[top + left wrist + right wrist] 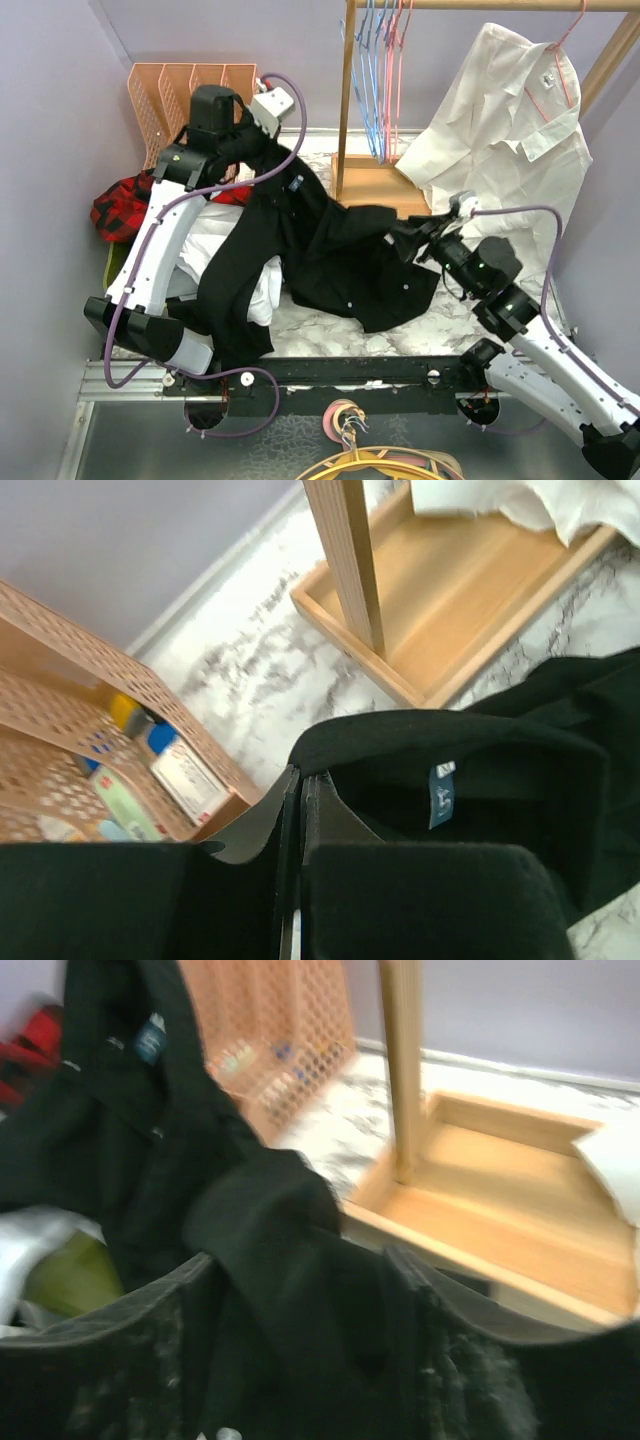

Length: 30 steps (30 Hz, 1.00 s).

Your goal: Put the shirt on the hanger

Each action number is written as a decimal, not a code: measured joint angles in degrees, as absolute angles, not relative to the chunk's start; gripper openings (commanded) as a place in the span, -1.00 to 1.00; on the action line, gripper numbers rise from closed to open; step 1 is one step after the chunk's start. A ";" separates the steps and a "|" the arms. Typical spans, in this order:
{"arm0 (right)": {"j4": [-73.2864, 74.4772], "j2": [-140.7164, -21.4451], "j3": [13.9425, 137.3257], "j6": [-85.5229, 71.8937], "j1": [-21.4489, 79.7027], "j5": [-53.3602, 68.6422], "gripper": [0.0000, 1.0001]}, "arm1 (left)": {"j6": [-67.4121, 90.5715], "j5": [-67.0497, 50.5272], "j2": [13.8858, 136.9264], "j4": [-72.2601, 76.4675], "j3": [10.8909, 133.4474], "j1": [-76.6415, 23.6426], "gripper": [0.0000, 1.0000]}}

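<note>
The left claw (pixel 300 790) is raised high over the back left of the desk (pixel 330 320). Its own camera shows the two dark fingers pressed flat together, only a hairline seam between them, nipped on the shirt (pixel 320 250) at the collar. A small blue neck label sits just past the fingertips there; from above it is only a speck. The overhead view gives what the wrist cameras cannot: the soft matte black cloth hangs in a long fold from this claw down over the left arm's base, and the rest spreads rightward across the marble-patterned desk, tiny pale buttons along one edge.

The right claw (pixel 298 1260) is raised high too, at the shirt's right edge. Its blurred wrist view shows the fingers partly spread with a rumpled bunch of black cloth between them; I cannot tell whether they press it.

Beyond stands a pale wooden rack with a square post and shallow tray base (pixel 450 610). The hanger (pixel 398 80), thin pink-red wire, hangs on its rail beside blue wire hangers (pixel 372 70). A white shirt (pixel 510 130) hangs further right. A perforated peach organizer (pixel 190 85) stands back left, a red-and-black plaid garment (pixel 120 205) beside it.
</note>
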<state>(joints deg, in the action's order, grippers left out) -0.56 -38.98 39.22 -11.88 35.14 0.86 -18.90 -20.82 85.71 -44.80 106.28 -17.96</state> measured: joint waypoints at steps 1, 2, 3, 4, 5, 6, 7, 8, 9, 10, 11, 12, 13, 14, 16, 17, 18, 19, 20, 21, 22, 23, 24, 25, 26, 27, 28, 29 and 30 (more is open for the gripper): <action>-1.17 -38.30 36.45 -13.02 35.14 -0.25 0.94 | -18.20 -20.71 85.25 -42.70 102.96 -18.31 -1.00; -1.78 -37.91 33.54 -14.92 35.14 -1.41 1.00 | -17.58 -20.45 84.88 -41.08 99.88 -18.65 -1.00; -2.24 -37.98 31.07 -16.67 35.14 -2.68 0.99 | -17.15 -20.10 84.71 -39.44 97.14 -19.27 -1.00; -2.59 -38.46 29.50 -17.56 35.14 -3.79 0.99 | -16.73 -19.92 84.71 -38.48 95.04 -19.97 -1.00; -2.66 -39.11 28.51 -18.22 35.14 -4.89 0.99 | -16.27 -19.81 84.84 -37.34 92.99 -20.84 -1.00; -2.83 -40.05 28.08 -18.81 35.14 -6.11 0.99 | -15.79 -19.75 85.12 -36.51 91.31 -21.80 -1.00; -3.09 -40.66 28.05 -19.00 35.14 -6.87 0.99 | -15.49 -19.75 85.34 -36.05 90.61 -22.44 -1.00; -4.19 -41.56 28.08 -19.05 35.14 -8.10 0.99 | -15.11 -19.75 85.58 -35.44 90.08 -23.11 -1.00; -5.37 -42.04 28.10 -18.76 35.14 -8.80 0.99 | -14.74 -19.77 85.86 -34.98 89.97 -23.66 -1.00; -6.11 -42.19 28.10 -18.55 35.14 -8.91 0.99 | -14.39 -19.86 85.95 -34.33 90.00 -24.27 -1.00; -8.01 -42.44 28.10 -17.76 35.14 -8.67 0.99 | -14.04 -19.94 85.97 -33.95 90.17 -24.60 -1.00; -9.69 -42.57 28.12 -17.19 35.14 -8.01 0.99 | -13.76 -20.03 85.97 -33.61 90.45 -24.82 -1.00; -11.31 -42.81 28.16 -16.60 35.14 -7.05 0.99 | -13.52 -20.14 85.95 -33.28 90.85 -24.88 -1.00; -13.58 -43.55 28.36 -16.08 35.09 -5.21 0.99 | -13.30 -20.18 85.95 -32.97 91.29 -24.88 -1.00; -17.65 -46.46 29.54 -15.31 35.07 -0.73 0.99 | -12.91 -20.34 85.93 -32.38 91.66 -24.88 -1.00; -19.38 -48.60 30.44 -15.16 35.07 1.41 0.99 | -12.67 -20.49 85.91 -32.23 91.74 -24.88 -1.00; -21.10 -51.62 31.86 -15.11 35.07 4.29 0.99 | -12.45 -20.60 85.91 -32.16 91.77 -24.86 -1.00; -22.28 -54.00 33.12 -15.11 35.07 5.82 0.99 | -12.29 -20.71 85.91 -32.16 91.77 -24.86 -1.00; -23.20 -56.69 34.33 -15.14 35.07 7.38 1.00 | -12.19 -20.95 85.91 -32.16 91.77 -24.88 -1.00; -24.71 -60.31 35.73 -15.18 35.07 9.93 0.99 | -12.05 -21.23 85.89 -32.18 91.77 -24.88 -1.00; -26.70 -63.26 36.69 -15.44 35.07 12.21 0.97 | -11.97 -21.41 85.82 -32.16 91.74 -24.88 -1.00; -26.92 -65.67 37.30 -15.44 35.07 12.73 0.94 | -11.84 -21.67 85.73 -32.16 91.68 -24.88 -1.00; -28.01 -68.14 37.69 -15.88 35.07 13.96 0.91 | -11.77 -21.87 85.65 -32.16 91.61 -24.88 -1.00; -28.99 -70.13 38.17 -16.23 35.07 15.03 0.85 | -11.68 -22.09 85.49 -32.14 91.44 -24.88 -1.00; -29.89 -71.77 38.68 -16.36 35.07 15.77 0.78 | -11.64 -22.52 85.34 -32.16 91.18 -24.86 -1.00; -30.74 -73.91 39.59 -16.78 35.07 16.49 0.67 | -11.64 -22.92 85.25 -32.16 91.02 -24.86 -1.00; -31.62 -76.31 40.93 -16.91 35.07 17.17 0.54 | -11.64 -23.40 85.12 -32.16 90.83 -24.88 -1.00; -32.08 -78.04 42.11 -17.21 35.09 17.63 0.40 | -11.68 -24.05 85.01 -32.16 90.63 -24.88 -1.00; -32.71 -80.12 43.59 -17.37 35.07 18.02 0.23 | -11.73 -24.86 84.84 -32.21 90.32 -24.88 -0.99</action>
<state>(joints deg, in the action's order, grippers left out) -32.71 -80.12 43.59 -17.37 35.07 18.02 -11.73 -24.86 84.84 -32.21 90.32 -24.88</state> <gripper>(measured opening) 0.809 0.019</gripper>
